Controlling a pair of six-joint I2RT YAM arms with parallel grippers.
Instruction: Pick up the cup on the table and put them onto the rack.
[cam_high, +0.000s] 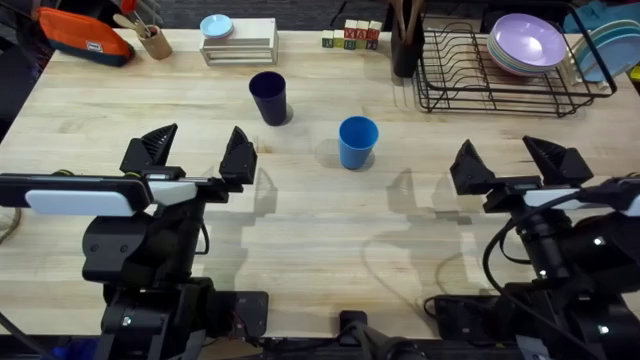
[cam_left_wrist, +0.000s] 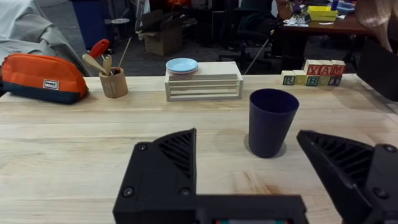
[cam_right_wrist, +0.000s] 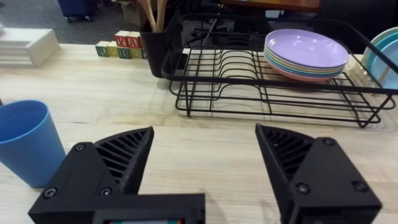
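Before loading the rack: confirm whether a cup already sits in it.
No, the rack holds plates; both cups stand on the table.

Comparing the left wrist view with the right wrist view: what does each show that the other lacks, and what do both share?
Left wrist alone: the dark navy cup, the orange pouch, the utensil holder, a small blue plate.
Right wrist alone: the blue cup, the black wire rack, stacked plates.
Both: the lettered blocks, the white stepped stand, the wooden table.
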